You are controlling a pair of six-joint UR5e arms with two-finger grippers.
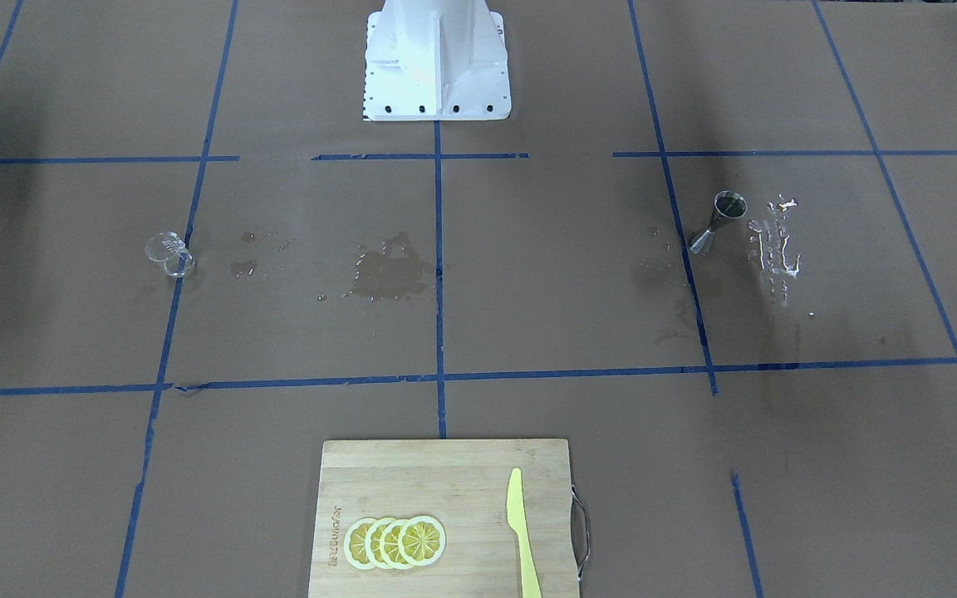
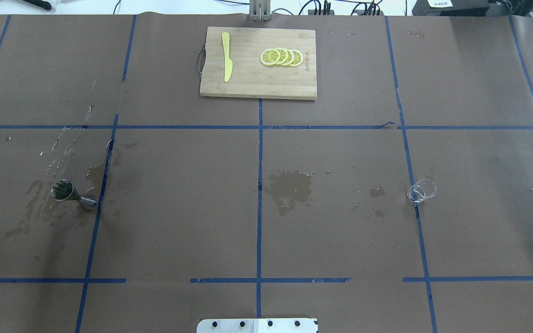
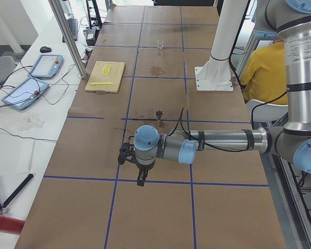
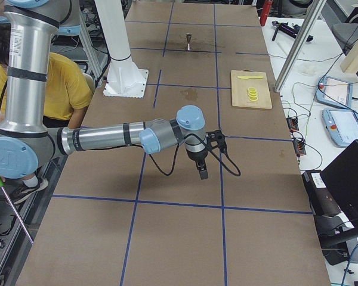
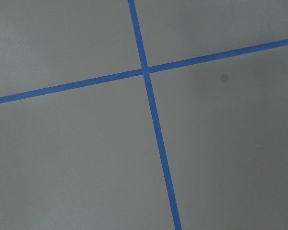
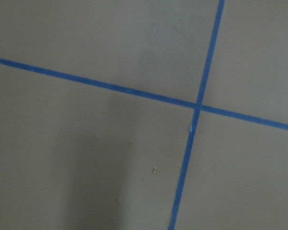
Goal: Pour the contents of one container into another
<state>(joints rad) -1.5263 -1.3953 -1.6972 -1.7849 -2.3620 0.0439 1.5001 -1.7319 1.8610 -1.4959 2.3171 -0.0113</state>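
Observation:
The clear glass cup [image 1: 169, 254] [image 2: 421, 190] stands on a blue tape line on the robot's right side of the table, and shows small and far off [image 3: 159, 44] in the exterior left view. On the robot's left side the steel jigger [image 1: 719, 221] [image 2: 73, 194] [image 3: 158, 112] [image 4: 189, 40] stands upright beside a wet streak. Neither arm appears in the overhead or front-facing views. The left gripper [image 3: 141, 179] hangs over the table's left end, well short of the jigger. The right gripper [image 4: 201, 170] hangs over the right end. I cannot tell whether either is open or shut. Both wrist views hold only brown paper and blue tape.
A wooden cutting board [image 2: 248, 83] with lemon slices [image 2: 281, 57] and a yellow knife [image 2: 227, 62] lies at the table's far edge. Wet patches [image 2: 289, 187] darken the paper mid-table. The robot base [image 1: 437, 62] stands at the near edge. A person in a yellow shirt [image 4: 65, 89] sits behind it.

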